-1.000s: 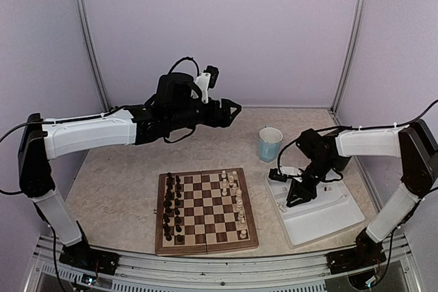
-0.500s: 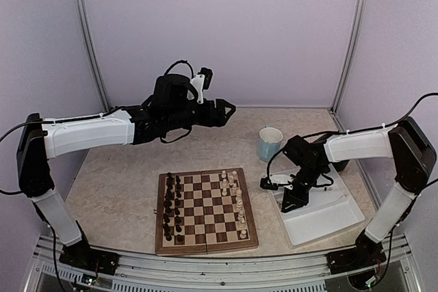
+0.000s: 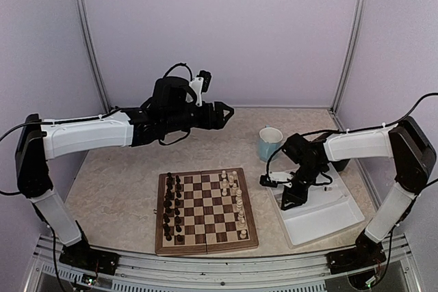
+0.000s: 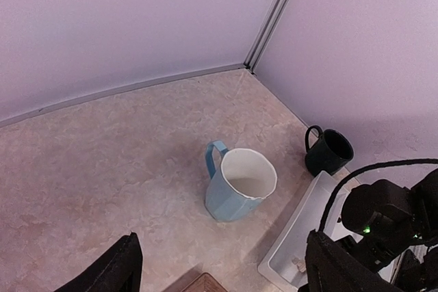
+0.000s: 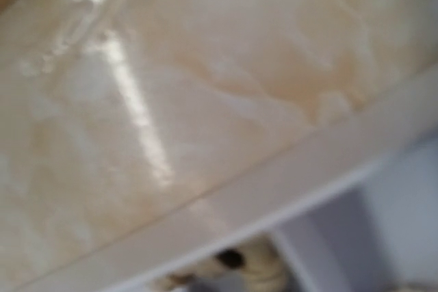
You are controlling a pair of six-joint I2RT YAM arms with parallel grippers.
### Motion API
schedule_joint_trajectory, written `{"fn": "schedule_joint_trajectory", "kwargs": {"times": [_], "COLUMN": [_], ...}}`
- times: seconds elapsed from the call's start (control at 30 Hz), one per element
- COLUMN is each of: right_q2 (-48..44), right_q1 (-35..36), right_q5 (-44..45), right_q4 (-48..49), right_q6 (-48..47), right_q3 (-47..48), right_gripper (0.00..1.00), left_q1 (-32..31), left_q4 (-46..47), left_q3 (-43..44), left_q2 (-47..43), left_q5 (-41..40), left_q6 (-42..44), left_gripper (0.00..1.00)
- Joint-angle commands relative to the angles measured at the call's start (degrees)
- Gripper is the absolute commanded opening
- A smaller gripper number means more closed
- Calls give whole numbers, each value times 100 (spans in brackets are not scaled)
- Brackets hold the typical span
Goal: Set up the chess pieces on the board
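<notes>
We see the board (image 3: 205, 211) lying flat at the near middle of the desk (image 3: 116, 182). The cream chess pieces (image 3: 239, 197) stand along its right-hand files and the dark pieces (image 3: 171, 208) line its left. The left pincer (image 3: 224, 113) hangs high over the far part of the desk, well apart from the board. Its fingers (image 4: 123, 268) are spread wide with nothing between them. Its wrist view looks down on a pale blue mug (image 4: 238, 184), with a black mug (image 4: 328, 152) beyond it. The right pincer (image 3: 290, 201) points down at the left edge of the white tray (image 3: 328, 217), just right of the board. Its own view is a blur of tray rim, and we cannot tell whether it is apart or clamped on anything.
</notes>
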Motion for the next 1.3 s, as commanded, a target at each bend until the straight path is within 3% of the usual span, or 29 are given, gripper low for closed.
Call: {"fn": "schedule_joint_trajectory", "kwargs": {"times": [0.0, 0.6, 0.77, 0.93, 1.13, 1.27], "right_q2": [-31, 648, 514, 252, 639, 562], "right_q1": [39, 69, 92, 382, 471, 393], "right_q5": [-527, -99, 70, 880, 1568, 1979], "right_q4": [-213, 297, 327, 533, 622, 691], "right_q6": [89, 759, 809, 876, 961, 994], "right_q3": [190, 393, 377, 247, 278, 199], "right_gripper": [32, 38, 46, 51, 37, 34], "left_q1": [9, -48, -54, -48, -41, -39], "left_q4": [56, 129, 144, 97, 87, 88], "left_q3": [-67, -222, -184, -71, -2, -46], "left_q2": [-226, -240, -133, -15, 110, 99], "left_q5": [86, 105, 121, 303, 378, 399], "left_q6": [-21, -289, -332, -346, -396, -403], "left_gripper": [81, 81, 81, 81, 81, 81]}}
